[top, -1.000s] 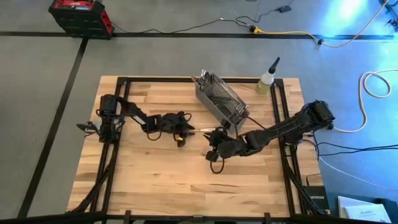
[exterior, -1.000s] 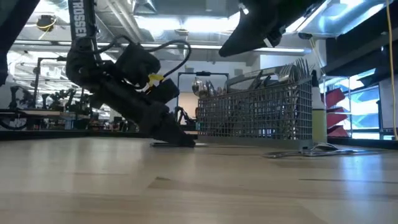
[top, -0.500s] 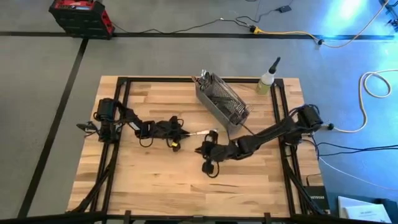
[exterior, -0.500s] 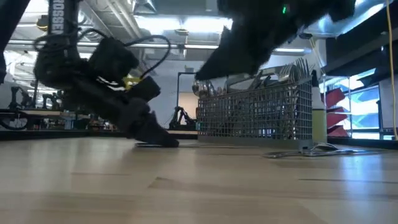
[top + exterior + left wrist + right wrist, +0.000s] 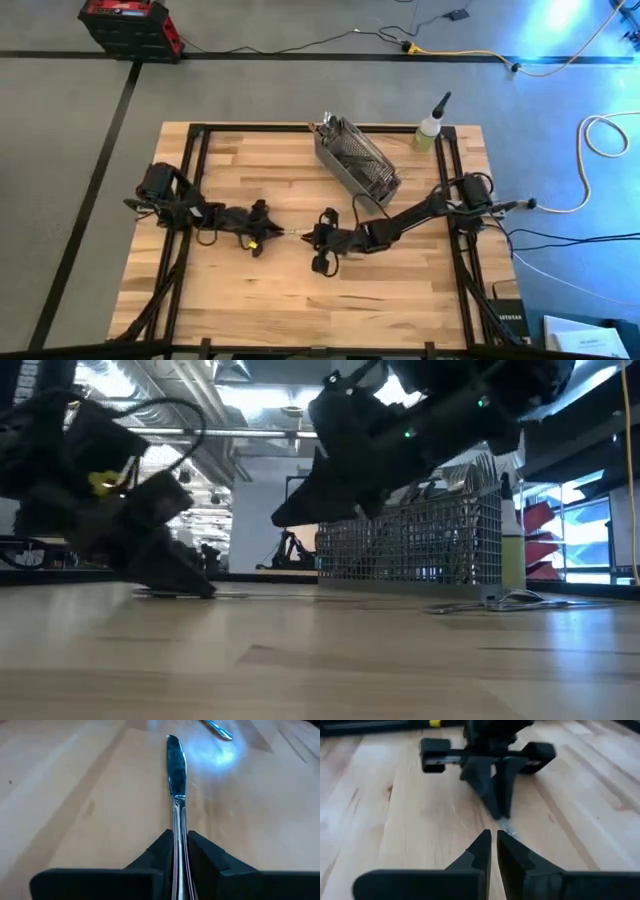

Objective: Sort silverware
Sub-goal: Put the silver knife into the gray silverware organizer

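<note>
A silver table knife (image 5: 176, 780) lies low over the wooden table, with my left gripper (image 5: 262, 236) shut on its handle left of the table's middle. My right gripper (image 5: 318, 240) is shut and faces the left one from the right. In the low view it hangs above the table (image 5: 288, 517), clear of the knife. The knife's blade tip (image 5: 506, 826) shows just ahead of its fingers. The gray mesh basket (image 5: 357, 160), with more silverware (image 5: 470, 472) standing in it, sits at the far middle. Loose silverware (image 5: 500, 603) lies on the table by the basket. My left gripper pinches the knife's handle (image 5: 178, 851) between its two fingers. The fingers slant down from the table's left and lie along the knife. The blade (image 5: 175, 765) points away toward the table's right and lies about level on or just over the wood.
A small bottle with a dark nozzle (image 5: 430, 128) stands at the far right corner. Another piece of silverware (image 5: 216, 728) lies beyond the knife's tip. Bare wood stretches along the near half of the table (image 5: 290, 295).
My left gripper has drawn back toward the table's left edge and slightly nearer, taking the knife along low over the table. My right gripper has followed it leftward, staying above the table.
</note>
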Available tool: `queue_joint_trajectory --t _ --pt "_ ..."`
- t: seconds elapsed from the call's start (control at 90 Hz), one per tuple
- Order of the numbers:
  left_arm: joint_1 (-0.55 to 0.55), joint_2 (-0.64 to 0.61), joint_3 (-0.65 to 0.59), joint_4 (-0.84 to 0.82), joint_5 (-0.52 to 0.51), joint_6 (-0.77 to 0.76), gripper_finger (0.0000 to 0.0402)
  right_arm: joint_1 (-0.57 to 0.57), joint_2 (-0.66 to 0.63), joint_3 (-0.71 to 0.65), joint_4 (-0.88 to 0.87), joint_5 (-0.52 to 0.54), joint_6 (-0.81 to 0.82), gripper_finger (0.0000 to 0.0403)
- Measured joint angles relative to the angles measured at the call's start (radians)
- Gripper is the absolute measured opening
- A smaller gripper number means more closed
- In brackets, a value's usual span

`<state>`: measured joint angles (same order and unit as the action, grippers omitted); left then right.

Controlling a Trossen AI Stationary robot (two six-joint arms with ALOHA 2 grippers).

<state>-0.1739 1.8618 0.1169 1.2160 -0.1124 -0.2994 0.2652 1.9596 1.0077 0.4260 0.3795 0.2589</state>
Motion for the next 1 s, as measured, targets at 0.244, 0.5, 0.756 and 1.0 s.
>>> queue_joint_trajectory --t 0.244,0.5,0.756,1.0 --pt "-0.092 0.003 -0.035 0.101 -0.030 0.023 0.0040 -0.031 0.048 0.000 0.034 -0.060 0.030 0.0012" --pt "-0.105 0.003 -0.032 0.118 -0.039 0.026 0.0040 -0.072 0.112 0.000 0.026 -0.130 0.143 0.0002" --pt "-0.105 0.003 -0.031 0.119 -0.064 0.030 0.0040 -0.083 0.122 0.000 -0.027 -0.191 0.188 0.0000" --pt "-0.101 0.002 -0.030 0.135 -0.074 0.019 0.0042 -0.083 0.121 0.009 -0.053 -0.171 0.190 0.0000"
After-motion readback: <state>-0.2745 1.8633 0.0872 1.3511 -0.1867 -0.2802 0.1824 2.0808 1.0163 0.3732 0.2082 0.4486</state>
